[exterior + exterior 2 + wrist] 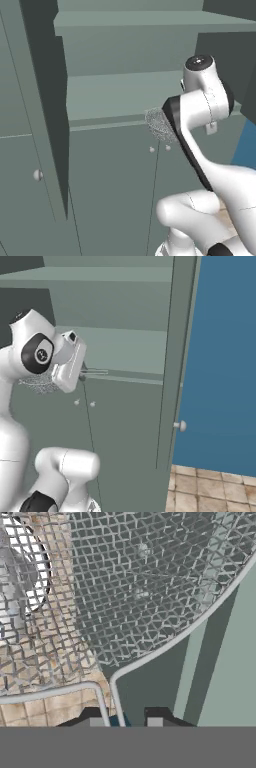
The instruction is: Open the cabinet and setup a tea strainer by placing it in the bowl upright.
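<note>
Two cabinet doors stand swung wide, so the opening step looks done; what's left is carrying the strainer to the bowl and setting it upright there.

Left base view: cabinet (120,95) open, grey-green shelf (115,100) bare in the part that shows. Tea strainer (159,125) pokes out as a speckled mesh patch at the shelf's front lip, mostly hidden behind the robot's wrist. The claw itself is blocked by the arm here. Open left door (42,110) hangs well off to the side, with a knob (37,175) on its outer face.

Right base view: the hand sits just in front of the shelf edge, claw (82,376) at its lower end. Strainer mesh (40,385) hangs just behind and below the hand, and its thin wire handle (95,372) sticks out past the claw toward the shelf. Right door (177,356) open edge-on, blue wall (225,356) beyond.

Hand view: claw (125,721) fingertips nearly together, clamped on the strainer's wire handle (114,699) running between them. Mesh basket (125,582) directly ahead of the claw, tiled floor visible through it.

Judgement: strainer is gripped and clear of the shelf, transport phase.
</note>
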You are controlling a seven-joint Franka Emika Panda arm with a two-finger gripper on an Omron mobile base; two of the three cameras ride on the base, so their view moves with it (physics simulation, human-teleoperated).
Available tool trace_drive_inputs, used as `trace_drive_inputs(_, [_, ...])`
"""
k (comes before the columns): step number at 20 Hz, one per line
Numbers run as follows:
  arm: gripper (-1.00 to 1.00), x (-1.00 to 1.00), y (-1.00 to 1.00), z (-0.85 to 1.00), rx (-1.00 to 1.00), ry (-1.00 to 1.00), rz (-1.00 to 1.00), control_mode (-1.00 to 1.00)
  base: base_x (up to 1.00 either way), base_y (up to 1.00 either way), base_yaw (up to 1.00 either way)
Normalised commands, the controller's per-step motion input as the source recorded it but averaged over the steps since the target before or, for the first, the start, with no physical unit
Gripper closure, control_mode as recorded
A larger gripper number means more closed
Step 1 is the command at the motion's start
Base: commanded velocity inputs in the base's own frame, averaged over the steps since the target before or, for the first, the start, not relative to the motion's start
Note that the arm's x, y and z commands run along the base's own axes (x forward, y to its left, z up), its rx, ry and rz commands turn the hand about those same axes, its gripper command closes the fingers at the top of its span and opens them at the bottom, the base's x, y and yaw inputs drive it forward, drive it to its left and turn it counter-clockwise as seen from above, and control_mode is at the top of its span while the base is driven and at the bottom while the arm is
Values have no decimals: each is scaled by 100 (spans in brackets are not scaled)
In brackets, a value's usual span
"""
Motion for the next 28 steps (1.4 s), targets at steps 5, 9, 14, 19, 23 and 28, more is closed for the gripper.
trace_drive_inputs(5, [100,-41,2,3,-5,0,0,-100,0,0,0])
trace_drive_inputs(9, [100,-53,0,6,0,1,-2,-100,0,0,0])
trace_drive_inputs(14, [100,-71,3,7,0,7,0,-100,0,0,0])
trace_drive_inputs(19, [100,-63,0,17,0,0,-1,-100,0,0,0])
trace_drive_inputs(23, [100,-20,0,2,0,0,-2,-100,0,0,0])
trace_drive_inputs(28, [100,0,0,0,0,0,0,-100,0,0,0])
